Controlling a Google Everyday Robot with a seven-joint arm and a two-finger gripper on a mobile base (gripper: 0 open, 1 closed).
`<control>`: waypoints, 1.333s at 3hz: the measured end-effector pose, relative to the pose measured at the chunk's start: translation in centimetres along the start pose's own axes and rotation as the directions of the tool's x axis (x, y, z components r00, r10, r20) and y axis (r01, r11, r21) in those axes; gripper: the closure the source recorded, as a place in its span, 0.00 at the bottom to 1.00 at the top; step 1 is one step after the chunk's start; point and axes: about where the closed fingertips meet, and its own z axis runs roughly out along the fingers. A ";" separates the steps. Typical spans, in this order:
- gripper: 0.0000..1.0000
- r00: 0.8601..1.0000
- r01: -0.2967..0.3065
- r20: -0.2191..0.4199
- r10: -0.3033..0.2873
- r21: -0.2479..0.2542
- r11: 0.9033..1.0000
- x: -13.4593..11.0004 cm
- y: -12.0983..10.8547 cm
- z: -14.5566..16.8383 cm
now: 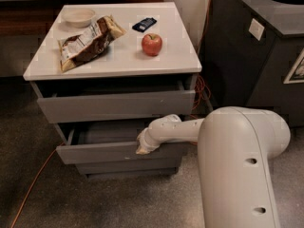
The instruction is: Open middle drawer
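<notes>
The middle drawer (95,153) is a wide grey handleless drawer in the white-topped cabinet (118,61). It stands pulled out part way and shows its grey interior (109,132). A tiny pale speck sits near the front's lower edge. My gripper (142,148) is at the top edge of the drawer front, right of its middle, with the wrist reaching over the drawer's open top. My bulky white arm (237,165) fills the lower right.
The taller top drawer (114,106) is ajar above; the short bottom drawer (128,167) is closed below. On top lie an apple (151,44), a chip bag (85,42), a bowl (78,16) and a dark packet (144,23). A dark bin (256,46) stands right. An orange cable (33,184) crosses the floor.
</notes>
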 end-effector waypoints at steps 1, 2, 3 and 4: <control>1.00 1.000 -0.014 0.015 0.014 -0.017 1.000 -0.3 1.4 0.1; 0.83 1.000 -0.014 0.015 0.014 -0.017 1.000 -0.3 1.3 -0.3; 0.59 1.000 -0.014 0.015 0.014 -0.017 1.000 -0.3 1.3 -0.3; 0.36 1.000 -0.014 0.015 0.015 -0.017 1.000 -0.2 1.3 -0.3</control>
